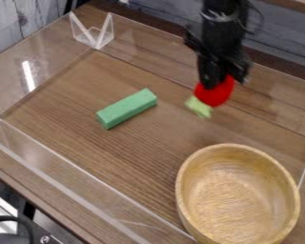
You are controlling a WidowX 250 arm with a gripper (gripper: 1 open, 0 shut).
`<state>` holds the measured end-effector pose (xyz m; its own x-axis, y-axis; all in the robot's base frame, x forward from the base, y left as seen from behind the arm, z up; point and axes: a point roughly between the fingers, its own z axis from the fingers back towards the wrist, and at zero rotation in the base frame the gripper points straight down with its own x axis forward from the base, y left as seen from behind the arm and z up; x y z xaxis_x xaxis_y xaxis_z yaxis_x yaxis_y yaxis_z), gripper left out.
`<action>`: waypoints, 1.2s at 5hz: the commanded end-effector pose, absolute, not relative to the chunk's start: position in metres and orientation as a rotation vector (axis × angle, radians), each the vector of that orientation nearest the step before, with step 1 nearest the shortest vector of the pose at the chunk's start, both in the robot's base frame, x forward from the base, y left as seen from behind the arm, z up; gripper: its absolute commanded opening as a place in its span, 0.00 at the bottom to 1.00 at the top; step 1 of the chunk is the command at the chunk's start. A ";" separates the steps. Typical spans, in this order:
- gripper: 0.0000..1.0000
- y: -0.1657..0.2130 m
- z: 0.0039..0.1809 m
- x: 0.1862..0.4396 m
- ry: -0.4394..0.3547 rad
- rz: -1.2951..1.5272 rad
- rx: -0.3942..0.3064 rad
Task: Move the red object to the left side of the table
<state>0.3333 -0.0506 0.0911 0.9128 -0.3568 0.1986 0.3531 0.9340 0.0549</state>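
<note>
Overhead oblique view of a brown wood-grain tabletop [66, 143] bounded by low clear acrylic walls [41, 52]. The black robot arm enters from the top edge, where its upper part is cut off. Its black gripper [217, 84] points steeply downward and is closed on the small rounded bright red toy [213, 92], which hangs clear of the wood right of centre, toward the far side. The toy's top is hidden between the dark fingers; its pale green stub [198, 109] projects down and to the left. The fingertips themselves are hard to separate from the rest of the black hardware.

A long green rectangular block [127, 108] lies flat near the middle, well apart from the toy and to its left. A round pale wooden bowl [238, 196] sits in the near right corner; its lower rim is cut off by the bottom edge. A small folded clear acrylic piece [92, 31] stands at the far left corner. Dark objects at the bottom left cannot be identified. No legible writing or brand marks appear anywhere.
</note>
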 end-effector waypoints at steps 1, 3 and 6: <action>0.00 -0.075 0.109 0.332 -0.286 -0.404 0.018; 0.00 -0.061 0.094 0.343 -0.263 -0.362 0.035; 0.00 -0.020 0.118 0.345 -0.301 -0.259 0.060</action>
